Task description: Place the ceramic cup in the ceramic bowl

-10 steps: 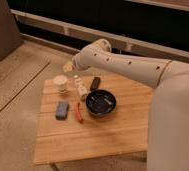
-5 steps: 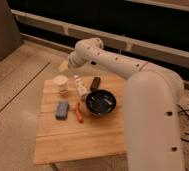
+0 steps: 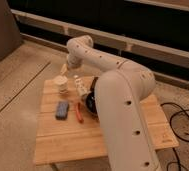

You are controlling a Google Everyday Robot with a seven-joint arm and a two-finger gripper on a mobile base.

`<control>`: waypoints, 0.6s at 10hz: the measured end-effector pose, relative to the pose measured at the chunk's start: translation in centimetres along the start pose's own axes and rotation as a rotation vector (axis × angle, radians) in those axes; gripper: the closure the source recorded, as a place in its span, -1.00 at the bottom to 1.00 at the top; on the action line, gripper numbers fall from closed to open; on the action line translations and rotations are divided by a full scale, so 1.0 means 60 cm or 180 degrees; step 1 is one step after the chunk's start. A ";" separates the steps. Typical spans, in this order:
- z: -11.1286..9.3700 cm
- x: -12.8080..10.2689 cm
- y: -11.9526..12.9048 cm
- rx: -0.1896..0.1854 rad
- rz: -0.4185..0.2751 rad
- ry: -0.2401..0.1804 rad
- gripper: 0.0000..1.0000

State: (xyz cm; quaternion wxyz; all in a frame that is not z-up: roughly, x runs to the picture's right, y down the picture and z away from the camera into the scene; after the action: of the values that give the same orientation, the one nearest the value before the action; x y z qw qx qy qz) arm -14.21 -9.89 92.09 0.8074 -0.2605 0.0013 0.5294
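The cream-white ceramic cup (image 3: 61,84) stands upright near the far left corner of the wooden table (image 3: 63,140). The gripper (image 3: 65,69) is just above and behind the cup, at the end of the white arm (image 3: 118,100) that reaches in from the right. The black ceramic bowl (image 3: 90,101) sits right of the cup. It is mostly hidden behind the arm, and only its left edge shows.
A slim white bottle (image 3: 79,86) lies between cup and bowl. A blue-grey block (image 3: 62,110) and a red tool (image 3: 79,113) lie nearer the front. Black cables (image 3: 180,120) trail on the floor to the right.
The arm's bulk has swung further across the view and now covers most of the bowl. The gripper has come down nearer to the cup.
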 end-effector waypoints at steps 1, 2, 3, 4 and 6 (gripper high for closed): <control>0.011 0.000 0.008 -0.0005 0.0016 0.0059 -0.30; 0.025 -0.002 0.019 -0.0041 0.0038 0.0115 -0.30; 0.037 -0.005 0.030 -0.0080 0.0059 0.0159 -0.30; 0.050 -0.004 0.039 -0.0123 0.0087 0.0215 -0.30; 0.084 0.020 0.042 -0.0192 0.0208 0.0440 -0.25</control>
State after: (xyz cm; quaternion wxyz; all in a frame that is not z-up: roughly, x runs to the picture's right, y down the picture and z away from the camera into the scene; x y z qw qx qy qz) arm -17.20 -5.97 95.05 0.7794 -0.3204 0.0496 0.5361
